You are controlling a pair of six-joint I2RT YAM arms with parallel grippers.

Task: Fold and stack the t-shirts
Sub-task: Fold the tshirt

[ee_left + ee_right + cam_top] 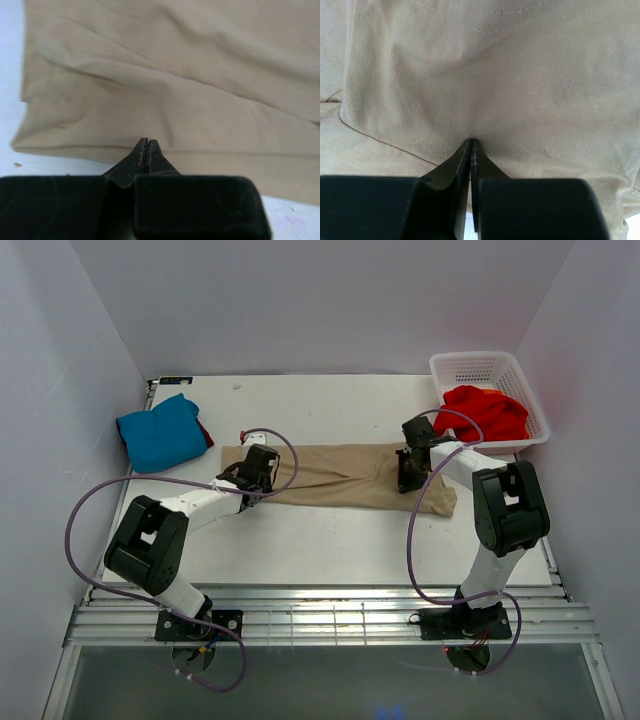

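1. The table (330, 540) carries the tan-beige t-shirt (340, 475), which lies as a long band across its middle.
2. The left arm (190, 505) reaches low to the band's left end. The right arm (470, 465) bends down onto its right part.
3. Only the overhead view shows the teal-blue t-shirt (160, 432) folded at far left and the bright red t-shirt (488, 412) in the basket (470, 365).
4. In the wrist views, the left jaws are clenched at the cloth's near edge, and I cannot tell whether they grasp it. The right jaws pinch puckered tan cloth.

Four shirts, one basket (470, 365): bright red t-shirt (487, 412) inside it, tan t-shirt (340, 475) near, teal t-shirt (160, 432) and dark red t-shirt (206, 433) well apart.
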